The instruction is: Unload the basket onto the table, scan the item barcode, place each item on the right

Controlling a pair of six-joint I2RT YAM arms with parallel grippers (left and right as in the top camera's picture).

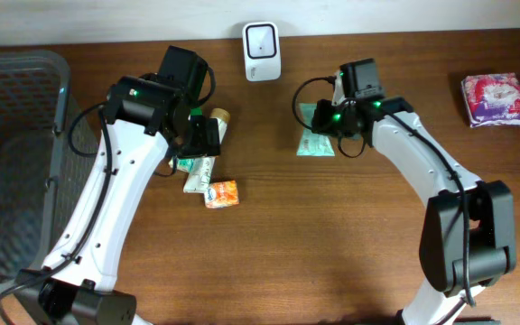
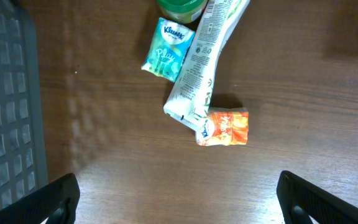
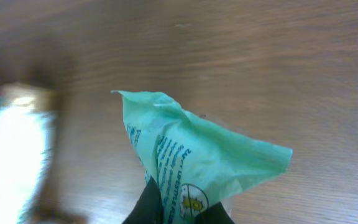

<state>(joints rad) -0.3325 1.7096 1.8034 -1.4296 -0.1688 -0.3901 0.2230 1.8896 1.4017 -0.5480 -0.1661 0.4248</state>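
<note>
The green packet [image 3: 194, 152] is gripped at its lower edge by the right claw [image 3: 176, 211], whose jaws are clenched on it. The packet is seen near the white scanner [image 1: 262, 39], off to its right above the wooden table [image 1: 332, 253]. The left claw [image 2: 179, 208] is spread wide with nothing grasped, above a white tube [image 2: 197, 68], a teal tissue pack [image 2: 166, 48] and an orange sachet [image 2: 224, 128].

The small teal tissue pack [image 2: 168, 48] carries the brand "Kleenex" in white, with a looping word beneath it (it looks like "Play"). Fine print runs along the white tube [image 2: 197, 68] and the green pouch [image 3: 191, 158], too small or blurred to read.
</note>
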